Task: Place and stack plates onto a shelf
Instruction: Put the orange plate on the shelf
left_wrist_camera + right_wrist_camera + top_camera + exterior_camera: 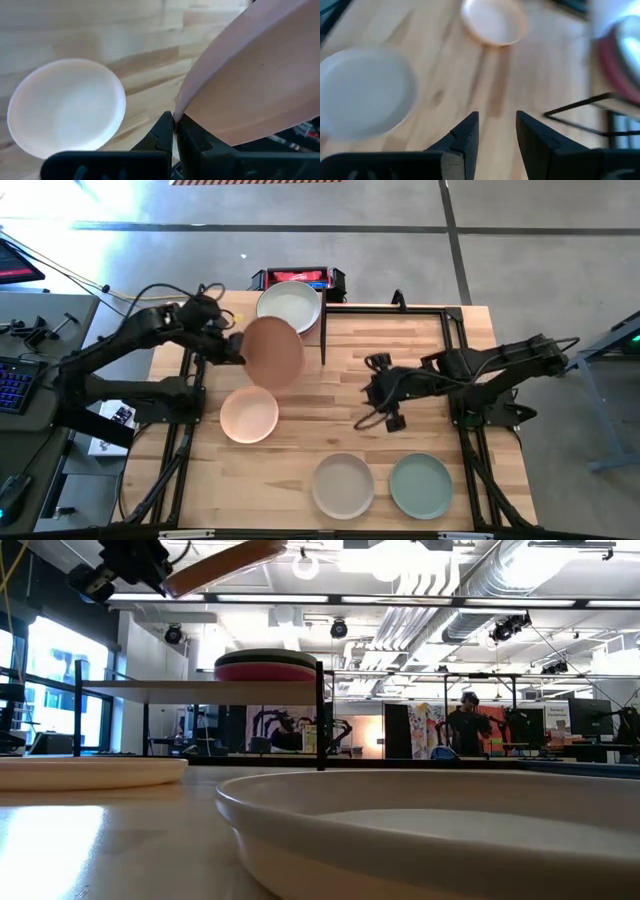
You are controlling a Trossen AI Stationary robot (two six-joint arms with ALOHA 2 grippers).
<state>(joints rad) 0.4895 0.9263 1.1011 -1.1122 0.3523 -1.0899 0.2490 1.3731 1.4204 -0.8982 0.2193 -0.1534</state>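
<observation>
Low view shows the stack [266, 665] on the shelf [200, 688]; left end effector [175, 120] pinches the salmon plate's [272, 352] rim, right end effector [496, 131] parted, empty.

the high view looks straight down on the whole table [420, 390], while the low view sits at tabletop height, close behind a plate rim [420, 810], facing level across to the shelf [200, 688] and the room. the 2 wrist views look down past their own fingers at the tabletop; both take in the peach plate [65, 107] [493, 21], also seen from above.
</observation>
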